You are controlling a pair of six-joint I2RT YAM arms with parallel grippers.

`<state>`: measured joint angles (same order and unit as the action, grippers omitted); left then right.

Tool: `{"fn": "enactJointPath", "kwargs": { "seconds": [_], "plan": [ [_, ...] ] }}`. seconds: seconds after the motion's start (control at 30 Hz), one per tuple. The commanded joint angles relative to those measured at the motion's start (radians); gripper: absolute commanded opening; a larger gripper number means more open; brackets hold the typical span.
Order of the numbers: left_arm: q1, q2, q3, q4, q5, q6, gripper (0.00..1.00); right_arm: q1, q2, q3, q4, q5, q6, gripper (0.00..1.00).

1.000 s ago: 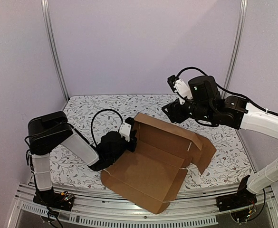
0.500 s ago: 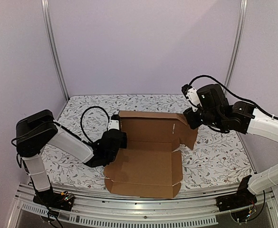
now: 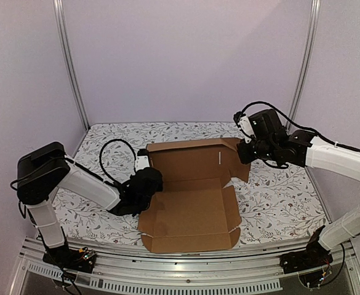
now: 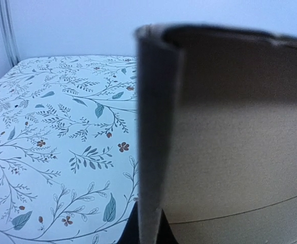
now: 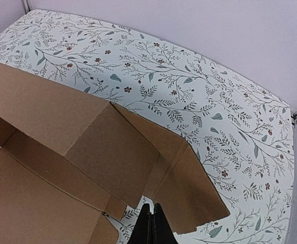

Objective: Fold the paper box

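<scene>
Two broad strips of bare floral table (image 3: 106, 138) lie open in the top view, one at 9 o'clock beyond the left arm and one at 3 o'clock under the right arm. A narrower band runs along 12 o'clock. At 6 o'clock the paper box (image 3: 189, 212) reaches nearly to the table's near edge, just beside the metal rail (image 3: 186, 279).

The box sits mid-table. It is plain brown cardboard, with its base panel flat and its back panel standing upright along the 12 o'clock side, a short slit near that panel's right end. A side flap juts from the panel's 3 o'clock end, angled out over the cloth. Narrow flaps along the base's 9, 6 and 3 o'clock edges tilt up slightly.

The left gripper (image 3: 148, 184) is clamped tight on the box's 9 o'clock edge, and the left wrist view shows the cardboard edge-on between its fingers. The right gripper (image 3: 244, 153) is at the back panel's 3 o'clock corner with its jaws pressed fully together. Whether they pinch the flap cannot be told.
</scene>
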<state>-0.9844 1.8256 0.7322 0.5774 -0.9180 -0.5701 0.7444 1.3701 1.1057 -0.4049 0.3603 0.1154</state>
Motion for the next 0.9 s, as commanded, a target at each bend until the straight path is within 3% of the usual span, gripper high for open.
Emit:
{"fn": "enactJointPath", "kwargs": {
  "seconds": [0.0, 0.47, 0.87],
  "plan": [
    [-0.026, 0.008, -0.003, -0.141, 0.021, -0.028, 0.0, -0.017, 0.055, 0.036, 0.052, -0.055, 0.005, 0.0],
    [-0.031, -0.004, 0.027, -0.17, 0.039, -0.023, 0.0, -0.022, 0.179, 0.048, 0.148, -0.154, 0.028, 0.0],
    [-0.039, -0.001, 0.057, -0.189, 0.054, -0.017, 0.0, -0.022, 0.213, -0.027, 0.376, -0.257, 0.223, 0.0]
  ]
}}
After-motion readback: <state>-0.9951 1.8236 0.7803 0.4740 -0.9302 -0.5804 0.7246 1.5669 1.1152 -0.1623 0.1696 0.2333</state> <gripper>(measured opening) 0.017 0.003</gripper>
